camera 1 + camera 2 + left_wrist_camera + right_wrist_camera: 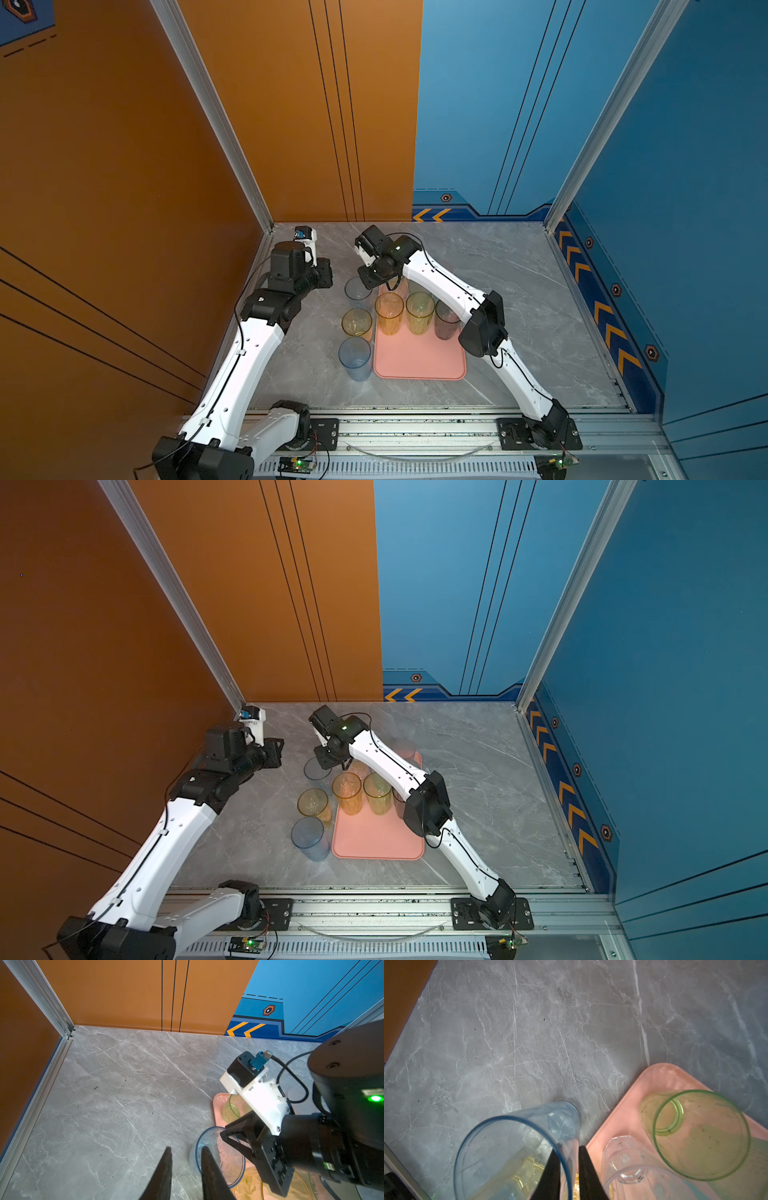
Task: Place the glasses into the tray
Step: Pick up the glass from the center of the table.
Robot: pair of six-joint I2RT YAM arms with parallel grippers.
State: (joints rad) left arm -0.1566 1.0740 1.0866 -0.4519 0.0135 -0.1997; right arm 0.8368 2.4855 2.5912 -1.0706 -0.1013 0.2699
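Observation:
The salmon tray (419, 361) lies mid-table. On it stand an amber glass (389, 311), a yellow-green glass (419, 309) and a greyish glass (448, 322), this last one partly under my right arm. Left of the tray, on the table, stand a pale blue glass (358, 289), a yellow glass (356, 322) and a blue glass (354, 358). My right gripper (566, 1148) is closing on the pale blue glass (512, 1136), one finger inside the rim and one outside. My left gripper (186, 1149) hangs open and empty beside that glass (224, 1157).
A green glass (699, 1134) and a clear glass (633, 1167) stand at the tray's far end (618, 1109), close to my right fingers. Orange and blue walls close in the marble table. My left arm (257, 340) stands along the left wall.

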